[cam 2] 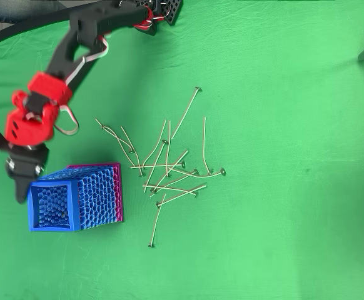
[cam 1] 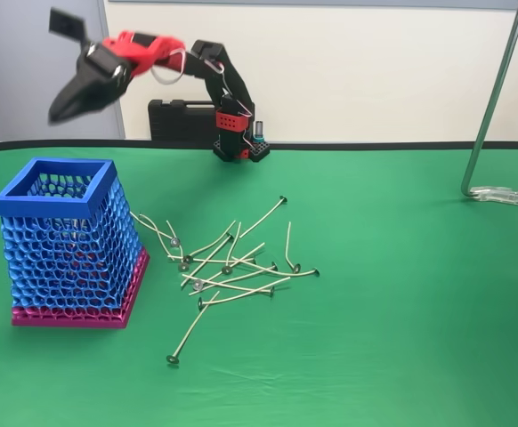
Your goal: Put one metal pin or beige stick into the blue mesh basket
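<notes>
The blue mesh basket (cam 1: pixel 50 209) (cam 2: pixel 54 182) stands upright on its magenta base at the left of the green table. Several beige sticks (cam 1: pixel 232 262) (cam 2: pixel 166 169) with dark round heads lie in a loose crossed pile to its right. One stick (cam 1: pixel 190 331) lies apart, nearer the front. My gripper (cam 1: pixel 61 108) (cam 2: pixel 21 190) hangs high in the air. In the overhead view its tip sits above the basket's far rim. The jaws look shut and I see no stick between them. Through the mesh I cannot tell what lies inside the basket.
The arm's base (cam 1: pixel 241 147) stands at the back of the table, with a black case (cam 1: pixel 179 120) behind it. A metal stand (cam 1: pixel 490 116) rises at the right from a foot (cam 1: pixel 508 194) on the cloth. Open green cloth lies front and right.
</notes>
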You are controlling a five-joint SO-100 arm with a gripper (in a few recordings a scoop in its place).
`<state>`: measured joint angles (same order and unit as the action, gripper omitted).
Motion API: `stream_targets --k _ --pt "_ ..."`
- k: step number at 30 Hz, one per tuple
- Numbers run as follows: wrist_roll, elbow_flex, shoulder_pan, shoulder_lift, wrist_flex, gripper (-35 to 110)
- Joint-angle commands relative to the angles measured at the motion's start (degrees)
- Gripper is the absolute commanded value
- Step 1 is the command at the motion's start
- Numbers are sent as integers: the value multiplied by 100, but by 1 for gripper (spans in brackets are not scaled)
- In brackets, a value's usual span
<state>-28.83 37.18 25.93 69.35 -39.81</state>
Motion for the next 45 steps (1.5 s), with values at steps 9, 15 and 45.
stream_targets --k 9,15,45 --pt "387 3604 -800 3393 -220 0" --pt "712 5124 -1143 4816 -580 0" --pt "2101 13025 -2540 11373 -1046 0"
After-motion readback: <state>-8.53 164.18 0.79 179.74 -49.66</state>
